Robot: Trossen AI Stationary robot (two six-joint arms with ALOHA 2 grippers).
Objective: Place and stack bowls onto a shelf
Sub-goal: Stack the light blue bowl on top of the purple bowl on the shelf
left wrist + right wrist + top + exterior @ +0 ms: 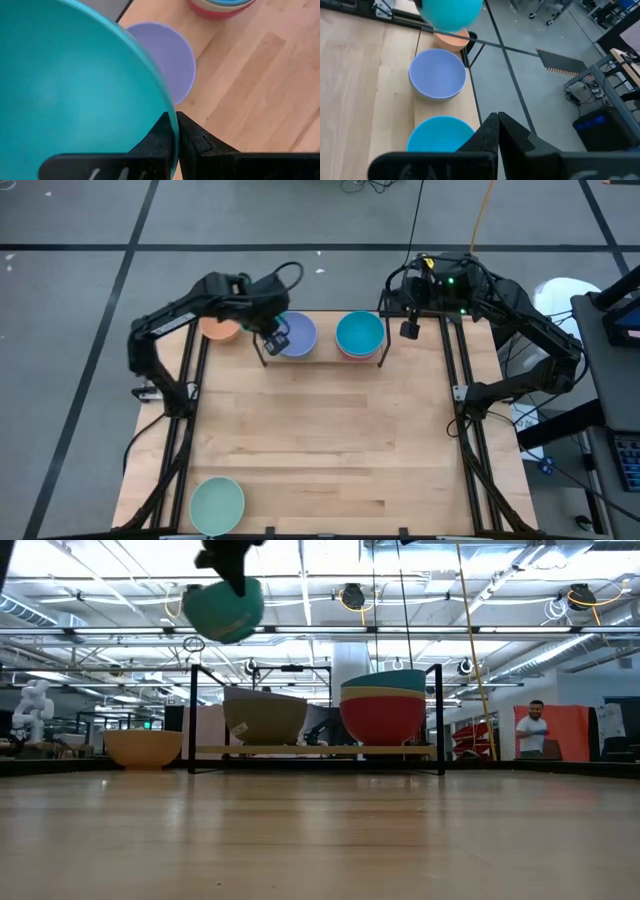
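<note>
A teal-blue bowl point(75, 95) is held by its rim in the left end effector point(172, 145), pinched narrow on the thin wall, and is carried high above the shelf's point(310, 751) left side. Beneath it, on the shelf, the lavender bowl point(294, 334) is seen topping a short pile; in the low view an olive-grey bowl point(265, 718) shows at that spot. On the right side a stack is already built: teal-blue point(359, 334) on top, cream point(383, 693) under it, magenta point(383, 718) at the bottom. Two bowls are left off the shelf: the orange bowl point(220, 329) just beside it and the mint green bowl point(217, 505) at the worktop's point(320, 440) near edge. The task is judged well past halfway. The bowls are smooth, matte, round and deep; the shelf is pale wood with thin black wire. The right end effector point(498, 131) is parked closed, past the shelf's right end, holding nothing.
</note>
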